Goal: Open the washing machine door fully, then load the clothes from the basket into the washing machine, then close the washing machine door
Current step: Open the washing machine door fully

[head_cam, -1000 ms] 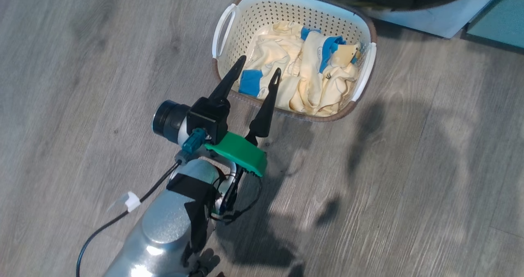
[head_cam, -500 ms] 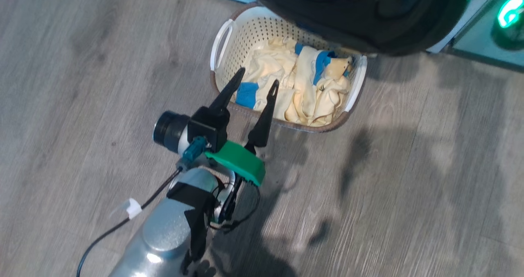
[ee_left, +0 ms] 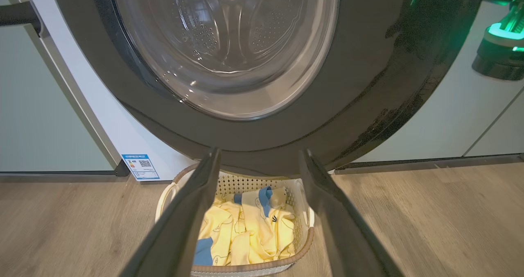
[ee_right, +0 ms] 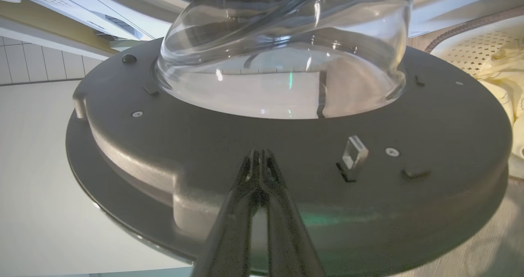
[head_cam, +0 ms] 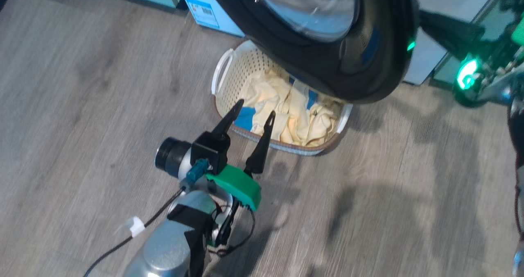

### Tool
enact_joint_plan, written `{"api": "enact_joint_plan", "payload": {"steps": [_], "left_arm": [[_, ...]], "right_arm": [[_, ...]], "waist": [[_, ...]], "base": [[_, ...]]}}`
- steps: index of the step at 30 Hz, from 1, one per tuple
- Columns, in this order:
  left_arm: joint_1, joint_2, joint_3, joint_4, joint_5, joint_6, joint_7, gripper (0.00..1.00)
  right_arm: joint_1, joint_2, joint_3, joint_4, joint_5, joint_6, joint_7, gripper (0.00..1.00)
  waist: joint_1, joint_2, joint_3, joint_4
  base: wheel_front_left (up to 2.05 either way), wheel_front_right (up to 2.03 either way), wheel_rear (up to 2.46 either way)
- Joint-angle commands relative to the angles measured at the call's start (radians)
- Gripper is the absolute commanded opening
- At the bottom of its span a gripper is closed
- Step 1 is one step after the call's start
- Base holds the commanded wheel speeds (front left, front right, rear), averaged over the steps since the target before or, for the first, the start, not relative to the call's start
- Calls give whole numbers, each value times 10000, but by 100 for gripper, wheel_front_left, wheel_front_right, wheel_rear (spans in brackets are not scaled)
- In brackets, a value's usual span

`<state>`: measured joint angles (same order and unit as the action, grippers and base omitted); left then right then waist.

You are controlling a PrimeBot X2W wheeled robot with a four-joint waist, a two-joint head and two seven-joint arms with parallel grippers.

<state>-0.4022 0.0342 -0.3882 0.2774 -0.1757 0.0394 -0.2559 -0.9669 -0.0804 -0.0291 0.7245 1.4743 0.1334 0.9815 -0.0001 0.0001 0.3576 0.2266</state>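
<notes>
On wood floor (head_cam: pixel 82 117), basket (head_cam: pixel 239 66) sits beyond left gripper (head_cam: pixel 256 107).

The basket (head_cam: pixel 239 70) sits on the grey wooden floor (head_cam: pixel 102 84).

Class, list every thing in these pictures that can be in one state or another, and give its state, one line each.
washing machine door: open, swung out above the basket.
basket: upright, loaded.
clothes: crumpled, lying in the basket.
left gripper: open, empty, over the basket's near rim.
right gripper: shut, holding nothing, tips at the door's inner face.
</notes>
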Motion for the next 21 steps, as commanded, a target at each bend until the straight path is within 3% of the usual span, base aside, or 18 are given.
{"api": "enact_joint_plan", "payload": {"steps": [1,21], "left_arm": [[13,160,346,-229,118,-40,-59,100],[745,160,355,293,308,-421,-59,100]], "right_arm": [[-54,281,157,-426,134,-27,71,0],[1612,301,2641,-639,2349,-27,-956,0]], "waist": [[1,-1,-214,-15],[1,-1,-1622,93]], "base": [[0,0,0],[0,0,0]]}}
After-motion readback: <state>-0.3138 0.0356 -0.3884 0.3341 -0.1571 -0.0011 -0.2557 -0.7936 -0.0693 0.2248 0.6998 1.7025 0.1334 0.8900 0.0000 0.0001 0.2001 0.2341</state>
